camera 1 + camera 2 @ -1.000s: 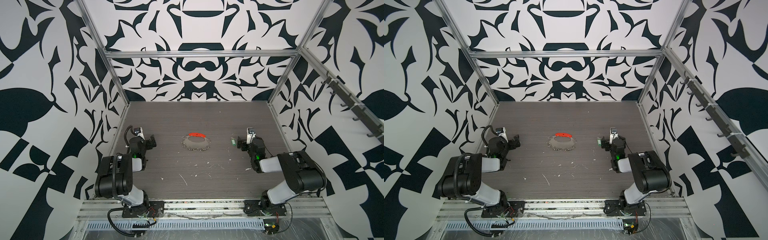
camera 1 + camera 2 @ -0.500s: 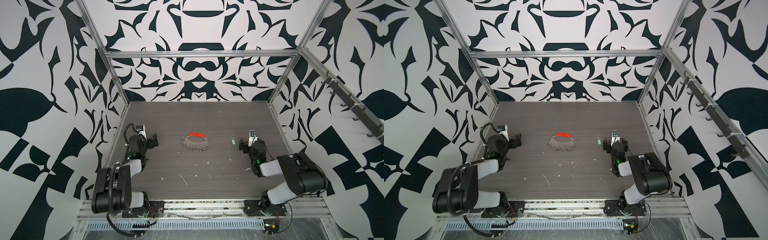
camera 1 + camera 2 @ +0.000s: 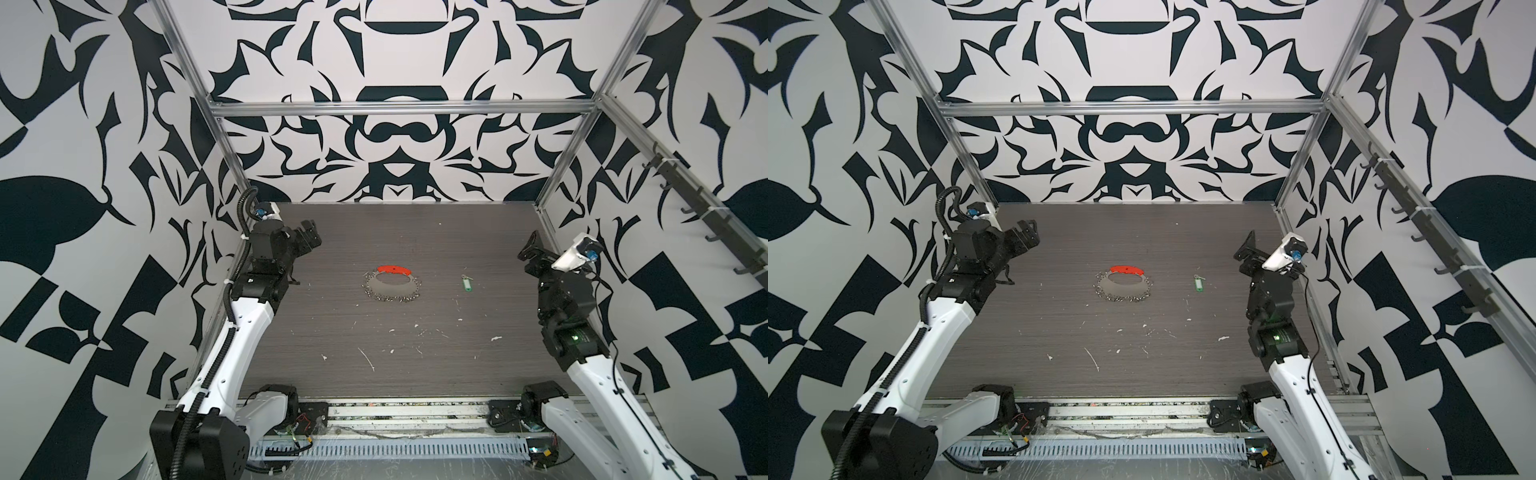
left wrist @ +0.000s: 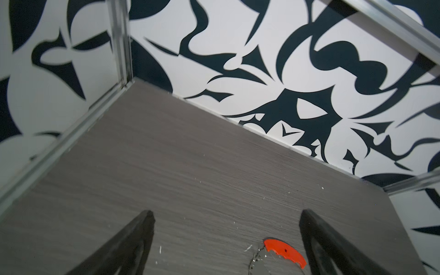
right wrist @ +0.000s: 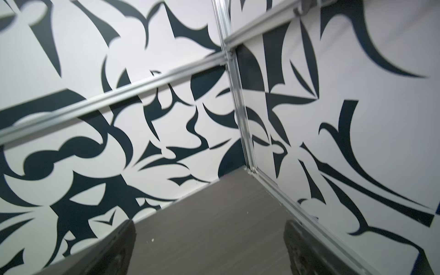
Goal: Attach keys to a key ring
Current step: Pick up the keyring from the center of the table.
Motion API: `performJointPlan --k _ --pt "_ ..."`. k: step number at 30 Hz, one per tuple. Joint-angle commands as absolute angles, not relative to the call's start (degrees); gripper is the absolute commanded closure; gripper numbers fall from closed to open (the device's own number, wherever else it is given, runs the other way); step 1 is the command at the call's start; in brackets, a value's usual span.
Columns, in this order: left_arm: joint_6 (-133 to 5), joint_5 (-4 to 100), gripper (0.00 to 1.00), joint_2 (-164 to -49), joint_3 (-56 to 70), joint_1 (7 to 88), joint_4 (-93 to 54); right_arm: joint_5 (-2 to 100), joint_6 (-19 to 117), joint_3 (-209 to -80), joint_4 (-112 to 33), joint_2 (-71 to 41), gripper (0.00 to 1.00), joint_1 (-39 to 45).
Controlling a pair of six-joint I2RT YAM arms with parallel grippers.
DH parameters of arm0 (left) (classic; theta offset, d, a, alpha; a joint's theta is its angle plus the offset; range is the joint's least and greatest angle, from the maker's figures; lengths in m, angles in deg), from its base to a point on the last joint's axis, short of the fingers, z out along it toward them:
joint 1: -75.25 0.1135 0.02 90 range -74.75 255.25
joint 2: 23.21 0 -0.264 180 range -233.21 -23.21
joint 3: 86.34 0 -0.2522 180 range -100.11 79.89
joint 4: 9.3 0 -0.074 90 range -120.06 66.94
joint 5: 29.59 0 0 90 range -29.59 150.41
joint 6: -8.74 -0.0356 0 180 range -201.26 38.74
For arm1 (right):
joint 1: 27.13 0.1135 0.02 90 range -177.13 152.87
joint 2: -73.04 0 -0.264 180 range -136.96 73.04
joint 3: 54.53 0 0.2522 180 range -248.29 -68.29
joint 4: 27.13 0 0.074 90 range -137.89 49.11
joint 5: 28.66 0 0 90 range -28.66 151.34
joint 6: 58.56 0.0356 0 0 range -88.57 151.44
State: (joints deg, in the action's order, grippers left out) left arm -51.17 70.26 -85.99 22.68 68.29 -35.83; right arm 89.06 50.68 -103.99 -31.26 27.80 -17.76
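The key ring (image 3: 389, 297) lies flat mid-table in both top views, a wire oval hung with small silver rings (image 3: 1122, 297), its red segment (image 3: 393, 270) on the far side. To its right lies the green key tag (image 3: 466, 284) (image 3: 1198, 284), a small silver ring at its far end. My left gripper (image 3: 310, 235) hovers open and empty at the far left, well left of the key ring. In the left wrist view the red segment (image 4: 284, 252) shows beside one finger of the open gripper (image 4: 227, 214). My right gripper (image 3: 530, 252) (image 5: 209, 225) hovers open near the right wall, right of the tag.
The dark wood-grain table (image 3: 374, 232) carries scattered white flecks (image 3: 368, 359) near the front. Patterned walls with aluminium frame posts (image 3: 235, 166) close in the left, back and right. A rail of hooks (image 3: 706, 216) runs along the right wall.
Both arms have lifted from their low folded poses and reached up and toward the back. Both grippers stayed open. The key ring and green tag have not moved.
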Motion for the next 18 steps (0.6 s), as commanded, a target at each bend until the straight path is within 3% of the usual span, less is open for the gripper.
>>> performJointPlan --k 1,6,11,14,18 --pt "-42.7 69.6 0.01 -83.0 23.8 69.3 -38.3 88.6 56.6 -104.8 -46.4 21.1 0.00 -17.8" --pt "-42.3 56.7 0.02 -82.5 30.0 66.7 -29.1 80.3 59.5 -103.0 -42.8 13.6 0.00 -17.9" --pt "-45.0 61.6 0.11 -91.2 31.0 50.7 -25.3 70.1 61.6 -99.4 -34.3 5.3 0.11 -17.7" --pt "-46.8 64.0 0.14 -101.0 27.9 42.7 -23.6 69.8 62.6 -99.2 -32.3 -0.5 0.14 -17.3" --pt "-49.0 64.0 0.27 -113.0 20.5 37.0 -25.8 70.4 65.0 -96.6 -27.2 -3.0 0.20 -16.1"
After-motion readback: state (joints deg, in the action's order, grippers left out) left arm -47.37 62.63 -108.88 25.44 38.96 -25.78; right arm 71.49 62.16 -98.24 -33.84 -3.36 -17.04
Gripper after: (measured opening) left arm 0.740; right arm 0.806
